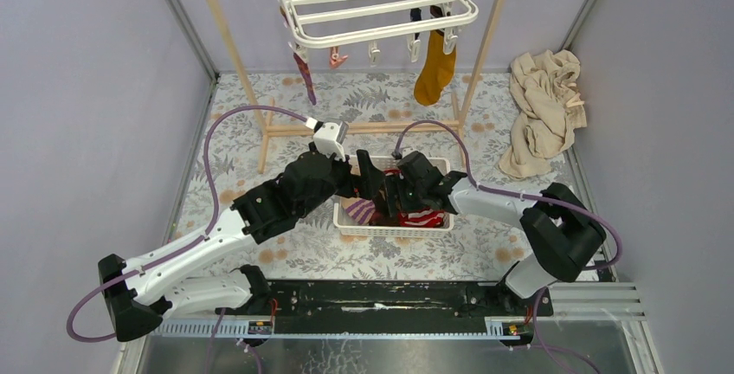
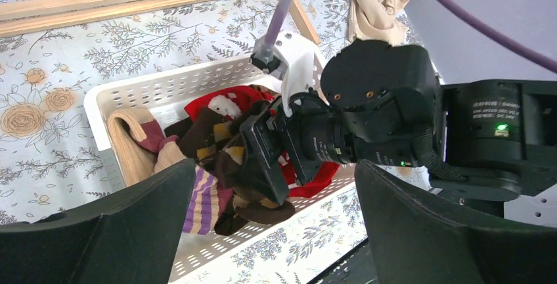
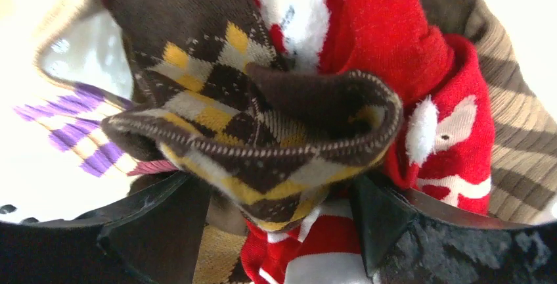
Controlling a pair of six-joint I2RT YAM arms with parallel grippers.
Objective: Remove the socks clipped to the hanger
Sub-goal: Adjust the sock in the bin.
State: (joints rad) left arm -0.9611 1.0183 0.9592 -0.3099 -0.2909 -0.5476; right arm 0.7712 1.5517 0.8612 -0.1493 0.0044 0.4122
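The white hanger (image 1: 372,2) hangs at the back from a wooden frame. A mustard sock (image 1: 434,71), a purple-maroon sock (image 1: 305,75) and a small pink one (image 1: 336,58) are clipped to it. My right gripper (image 1: 391,188) (image 3: 279,205) reaches down into the white basket (image 1: 394,228). Its jaws stand open on either side of a brown argyle sock (image 3: 249,119) (image 2: 217,139), which lies on the pile. Red, red-white striped (image 3: 328,258) and purple-striped socks (image 2: 200,202) lie there too. My left gripper (image 1: 368,173) (image 2: 276,231) hovers open and empty at the basket's left end.
A crumpled beige cloth (image 1: 541,110) lies at the back right. The wooden pole frame (image 1: 229,45) stands behind the basket with its base bar (image 1: 346,127) on the floral table. Grey walls close in both sides.
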